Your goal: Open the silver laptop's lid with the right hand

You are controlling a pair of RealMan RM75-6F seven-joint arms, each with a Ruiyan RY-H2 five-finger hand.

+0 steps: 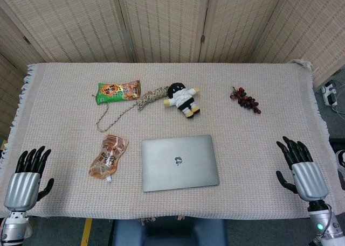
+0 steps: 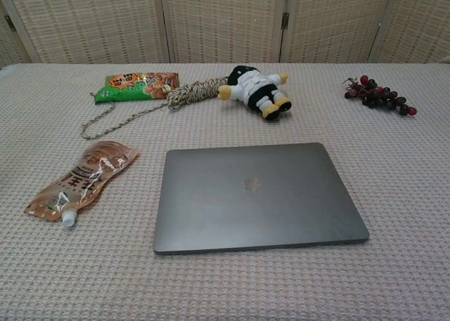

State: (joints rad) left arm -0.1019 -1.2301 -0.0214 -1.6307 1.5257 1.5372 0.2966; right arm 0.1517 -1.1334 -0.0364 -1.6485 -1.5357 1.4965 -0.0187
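The silver laptop [image 1: 180, 162] lies closed at the table's near centre, your right hand [image 1: 299, 168] empty, fingers spread, well to its right; approach the front lip and lift it gently.

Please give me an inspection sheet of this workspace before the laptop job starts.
Surface: table covered by a beige woven cloth.
Job's things: silver laptop, lid closed, lying flat at the near edge.
Clutter: green snack packet, rope, plush doll, grapes, orange spout pouch.
Hands: left hand and right hand both open, holding nothing, clear of the laptop.
Cables: white cables off the table's right side.
Surroundings: woven folding screens behind.
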